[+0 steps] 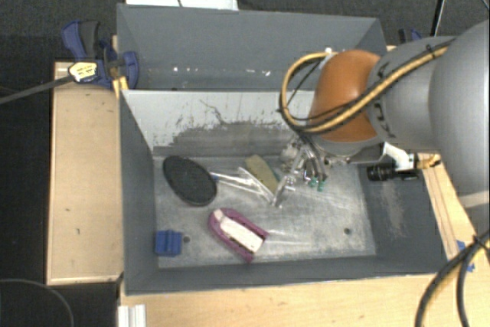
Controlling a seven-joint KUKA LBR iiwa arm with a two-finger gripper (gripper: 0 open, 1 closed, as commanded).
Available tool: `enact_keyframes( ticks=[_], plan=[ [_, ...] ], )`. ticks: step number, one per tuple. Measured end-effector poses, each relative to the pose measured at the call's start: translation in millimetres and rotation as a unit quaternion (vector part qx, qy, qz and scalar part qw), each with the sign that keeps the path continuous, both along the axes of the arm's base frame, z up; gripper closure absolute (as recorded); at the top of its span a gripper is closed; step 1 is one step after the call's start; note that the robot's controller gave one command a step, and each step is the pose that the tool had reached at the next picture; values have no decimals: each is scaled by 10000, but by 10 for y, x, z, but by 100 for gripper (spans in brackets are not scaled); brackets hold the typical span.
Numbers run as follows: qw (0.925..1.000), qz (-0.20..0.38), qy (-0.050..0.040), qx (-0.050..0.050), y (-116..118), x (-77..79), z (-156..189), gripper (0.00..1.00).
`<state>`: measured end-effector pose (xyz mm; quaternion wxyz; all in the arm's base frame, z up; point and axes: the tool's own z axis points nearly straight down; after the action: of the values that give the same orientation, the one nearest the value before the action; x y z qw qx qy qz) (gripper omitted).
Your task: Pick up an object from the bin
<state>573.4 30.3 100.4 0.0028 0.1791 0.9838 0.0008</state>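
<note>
My gripper point(285, 191) hangs low in the bin, right of its middle, under the orange wrist cover. Its thin metal fingertips point down and to the left, just beside the right end of a clear plastic piece point(239, 181) and an olive-tan flat piece point(262, 172) lying against it. Nothing shows between the fingertips. A purple and white oblong object point(238, 233) lies on the floor in front of the gripper, to its lower left.
A black oval pad point(188, 180) rests at the left of the bin floor. A small blue block point(168, 243) sits in the front left corner. The arm and its cables cover the bin's right side.
</note>
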Motion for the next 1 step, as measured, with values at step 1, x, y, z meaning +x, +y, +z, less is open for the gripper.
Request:
enact_keyframes(
  ticks=[1],
  plan=[
    [9958, -911, 1, 3, 185, -36, -264, 0]
  ],
)
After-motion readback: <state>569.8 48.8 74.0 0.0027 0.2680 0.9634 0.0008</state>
